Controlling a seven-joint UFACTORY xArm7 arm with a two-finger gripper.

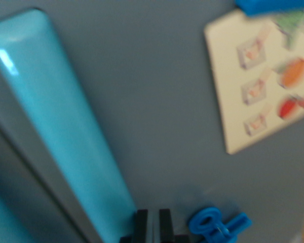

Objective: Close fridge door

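Closest to my camera, at the bottom edge of the wrist view, I see the gripper [152,225]: two black fingers [140,225] standing side by side with only a thin slit between them, drawn nearly together and holding nothing. They sit right up against the door [157,96], though I cannot tell whether they actually touch it. The door is a flat grey-blue panel that fills almost the whole frame, seen very close and blurred. Just to the wrist view's left of the fingers, the lower end of the handle [66,131] comes down; it is a glossy turquoise bar that runs diagonally up to the top left corner, with a dark seam along its left side. Just to the right of the fingers a small blue clip [218,225] lies against the door. Farther up, well right of the handle, a cream card [261,81] with little check boxes and fruit pictures hangs on the door, slightly tilted. A blue piece [271,6] overlaps its top edge. No container or fridge interior is in sight.
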